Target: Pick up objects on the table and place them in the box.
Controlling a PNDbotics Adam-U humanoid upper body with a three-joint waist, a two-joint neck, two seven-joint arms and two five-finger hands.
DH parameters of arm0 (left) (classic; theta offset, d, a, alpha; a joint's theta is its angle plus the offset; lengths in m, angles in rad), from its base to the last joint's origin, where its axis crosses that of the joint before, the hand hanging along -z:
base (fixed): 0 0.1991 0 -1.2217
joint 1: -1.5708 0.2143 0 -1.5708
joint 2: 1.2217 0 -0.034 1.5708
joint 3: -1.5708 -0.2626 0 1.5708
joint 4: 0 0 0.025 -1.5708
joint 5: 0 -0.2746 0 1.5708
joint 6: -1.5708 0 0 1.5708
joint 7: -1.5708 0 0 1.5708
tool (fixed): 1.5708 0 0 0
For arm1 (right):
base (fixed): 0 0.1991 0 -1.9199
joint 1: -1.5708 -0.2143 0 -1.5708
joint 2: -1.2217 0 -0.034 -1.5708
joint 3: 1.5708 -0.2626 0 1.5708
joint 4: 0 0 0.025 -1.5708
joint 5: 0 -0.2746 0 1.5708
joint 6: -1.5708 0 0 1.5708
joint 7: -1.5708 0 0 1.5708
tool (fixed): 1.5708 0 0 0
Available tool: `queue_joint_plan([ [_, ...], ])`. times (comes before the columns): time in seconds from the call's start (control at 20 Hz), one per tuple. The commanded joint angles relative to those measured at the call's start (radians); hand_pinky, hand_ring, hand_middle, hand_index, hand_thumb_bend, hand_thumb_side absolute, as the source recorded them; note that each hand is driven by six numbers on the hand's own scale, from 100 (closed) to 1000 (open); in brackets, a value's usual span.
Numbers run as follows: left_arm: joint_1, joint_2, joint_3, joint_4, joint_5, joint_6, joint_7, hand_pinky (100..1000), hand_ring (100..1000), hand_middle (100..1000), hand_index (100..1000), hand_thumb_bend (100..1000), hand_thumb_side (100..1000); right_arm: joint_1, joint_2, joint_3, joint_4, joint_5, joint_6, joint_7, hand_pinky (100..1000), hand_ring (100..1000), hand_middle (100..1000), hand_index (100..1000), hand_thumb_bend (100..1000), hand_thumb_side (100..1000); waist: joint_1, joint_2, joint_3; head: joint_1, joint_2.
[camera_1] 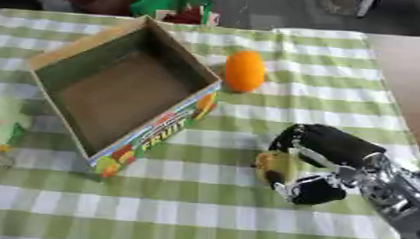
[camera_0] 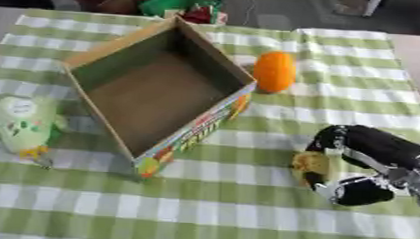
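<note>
Three loose things lie around an open cardboard box (camera_0: 153, 94) on our table, which is covered by a green and white checked cloth (camera_0: 202, 211). We see the box from above, set at an angle, its brown inside bare, with colourful fruit pictures and lettering on its near outer wall. Just beyond the box's right corner lies an orange (camera_0: 274, 71), round and bright, close to the wall but apart from our hand. At the left edge, beside the box's near left wall, lies a pale green and white soft toy (camera_0: 22, 125) with a little yellow at its lower end. Past the far edge of the table we see a green and red package (camera_1: 178, 5) on the floor.

Our right hand (camera_1: 315, 162) comes in from the lower right, black with silver joints at the wrist, and rests low over the cloth to the right of the box's near corner. Its fingers and thumb are curled around a small yellowish thing (camera_1: 271, 166), perhaps a piece of fruit, though the picture is too soft for us to be sure. Nothing stands between that hand and the box's near wall. Our left hand does not show.
</note>
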Motion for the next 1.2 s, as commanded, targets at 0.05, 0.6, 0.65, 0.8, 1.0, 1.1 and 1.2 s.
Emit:
queue_joint_plan([
  [0.05, -0.009, 0.015, 0.008, -0.017, 0.004, -0.001, -0.004, 458, 620, 656, 744, 100, 815, -0.013, -0.016, -0.019, -0.019, -0.033, 0.013, -0.075, 712, 711, 303, 495, 100, 172, 0.002, -0.017, -0.001, 0.001, -0.009],
  [0.6, -0.008, 0.012, 0.009, -0.017, 0.007, 0.001, -0.006, 459, 620, 656, 745, 100, 814, -0.032, -0.011, -0.015, -0.019, -0.176, 0.057, -0.289, 684, 627, 230, 441, 100, 281, 0.0, -0.021, -0.001, 0.0, -0.009],
  [0.65, -0.008, 0.012, 0.009, -0.017, 0.007, 0.001, -0.006, 459, 620, 656, 744, 100, 814, -0.036, -0.011, -0.016, -0.019, -0.185, 0.057, -0.293, 684, 629, 236, 448, 100, 283, 0.0, -0.021, -0.001, 0.0, -0.009],
  [0.8, -0.008, 0.013, 0.008, -0.017, 0.008, 0.001, -0.006, 460, 621, 656, 743, 100, 814, -0.056, -0.011, -0.019, -0.019, -0.209, 0.049, -0.302, 687, 632, 237, 452, 100, 288, 0.0, -0.023, -0.001, 0.0, -0.007],
  [1.0, -0.009, 0.013, 0.007, -0.017, 0.01, 0.002, -0.006, 461, 621, 657, 742, 100, 813, -0.116, -0.016, -0.021, -0.019, -0.231, 0.035, -0.309, 689, 633, 240, 457, 100, 287, -0.001, -0.03, 0.0, -0.006, -0.002],
  [1.1, -0.01, 0.013, 0.005, -0.017, 0.012, 0.002, -0.007, 461, 621, 657, 742, 100, 813, -0.151, -0.019, -0.018, -0.019, -0.237, 0.029, -0.305, 689, 633, 249, 468, 100, 292, -0.001, -0.033, 0.002, -0.009, 0.001],
  [1.2, -0.008, 0.012, 0.005, -0.017, 0.013, 0.003, -0.008, 461, 621, 656, 742, 100, 813, -0.184, -0.02, -0.015, -0.019, -0.242, 0.025, -0.296, 692, 641, 278, 503, 100, 291, -0.001, -0.036, 0.005, -0.011, 0.001],
])
